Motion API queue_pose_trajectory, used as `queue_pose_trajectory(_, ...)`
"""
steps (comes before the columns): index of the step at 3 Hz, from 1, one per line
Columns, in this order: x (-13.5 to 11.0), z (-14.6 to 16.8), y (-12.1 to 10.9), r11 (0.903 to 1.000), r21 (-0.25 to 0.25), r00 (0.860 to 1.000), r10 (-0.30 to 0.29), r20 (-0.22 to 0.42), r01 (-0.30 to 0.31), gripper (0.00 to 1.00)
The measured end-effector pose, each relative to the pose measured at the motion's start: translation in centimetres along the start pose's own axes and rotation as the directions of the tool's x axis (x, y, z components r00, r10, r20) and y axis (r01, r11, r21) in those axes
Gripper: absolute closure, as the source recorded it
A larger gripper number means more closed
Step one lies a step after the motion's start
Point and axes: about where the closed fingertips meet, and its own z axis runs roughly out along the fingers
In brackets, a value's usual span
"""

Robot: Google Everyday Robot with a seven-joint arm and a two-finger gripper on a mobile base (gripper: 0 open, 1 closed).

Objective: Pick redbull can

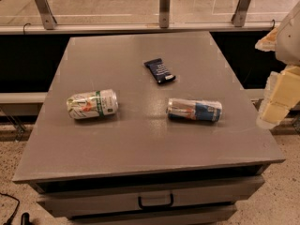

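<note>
A redbull can (194,110) lies on its side on a grey table (140,144), right of the middle. Up and left of the redbull can lies a dark blue wrapper (160,71). Well to its left, a white can (92,104) with a green band lies on its side. To its right, past the table's edge, hangs the gripper (276,100), apart from it. It is open.

Arm (288,37): seen at the right edge of the view, white, largely cut off by the frame.
Gripper (276,102): held below the Arm at the right edge; pale, blocky housing is shown, pointed downward-left.
</note>
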Motion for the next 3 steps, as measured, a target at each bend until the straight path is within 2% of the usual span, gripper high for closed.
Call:
queue_pose_trajectory(1, 0.0, 0.0, 0.0, 1.0, 0.0, 1.0, 0.0, 0.0, 0.0, 0.0)
queue_pose_trajectory(3, -3.1, 3.4, -0.3, 0.9958, -0.036, 0.995, -0.082, 0.053, 0.084, 0.0)
